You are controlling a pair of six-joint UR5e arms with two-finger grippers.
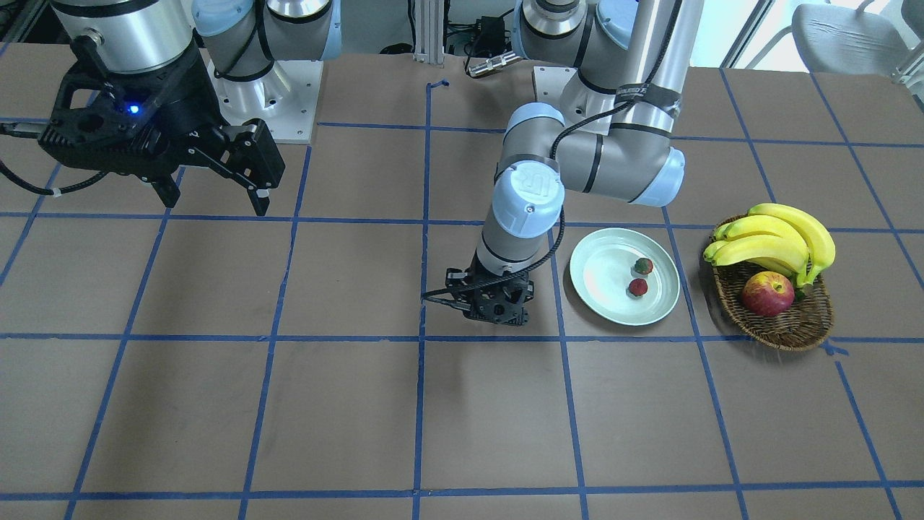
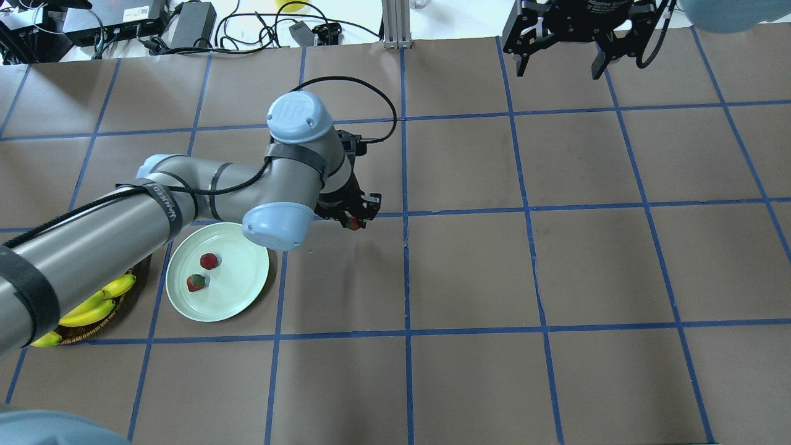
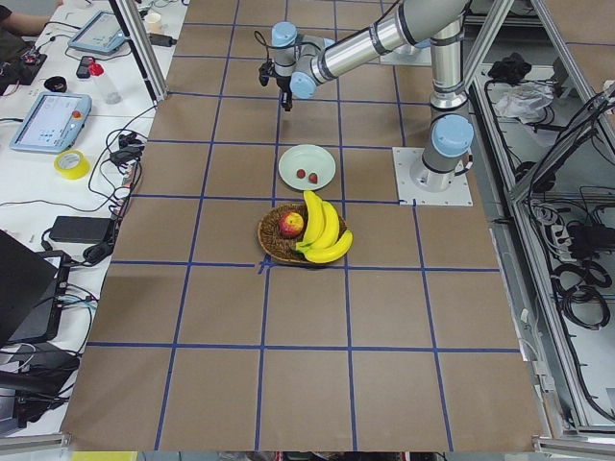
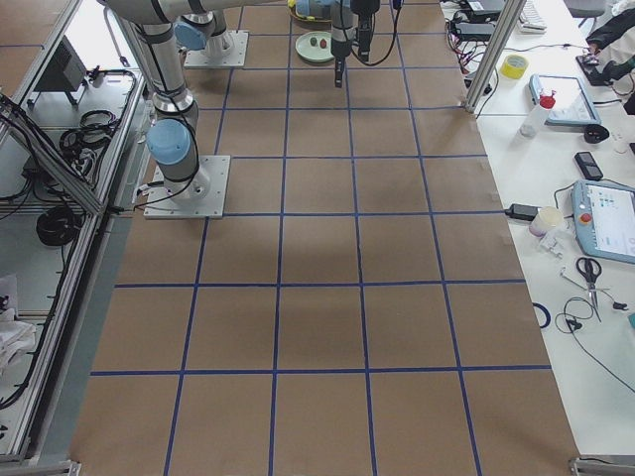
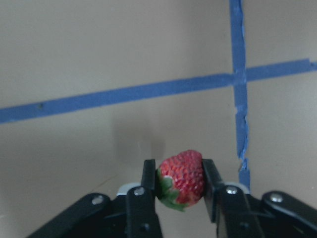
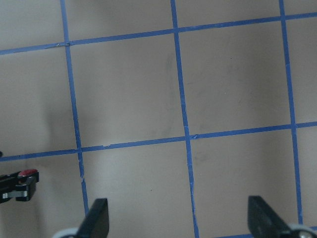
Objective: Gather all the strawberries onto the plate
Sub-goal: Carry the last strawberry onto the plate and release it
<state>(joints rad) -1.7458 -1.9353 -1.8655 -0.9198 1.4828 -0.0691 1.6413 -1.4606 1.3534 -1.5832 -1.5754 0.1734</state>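
My left gripper [image 5: 179, 182] is shut on a small red strawberry [image 5: 182, 179] with a green cap, held a little above the brown table. From overhead the gripper [image 2: 352, 221] is just right of the pale mint plate [image 2: 244, 281], with the berry [image 2: 353, 224] at its tips. Two more strawberries [image 2: 209, 261] [image 2: 196, 283] lie on the plate; they also show in the front view [image 1: 643, 266] [image 1: 637, 287] on the plate [image 1: 603, 285]. My right gripper [image 2: 561, 67] is open and empty, high at the far right.
A wicker basket [image 1: 783, 326] with bananas [image 1: 776, 242] and a red-yellow apple [image 1: 766, 294] stands beside the plate, on the side away from my left gripper. Blue tape lines grid the brown table. The left arm's wrist [image 2: 278, 225] hangs over the plate's edge.
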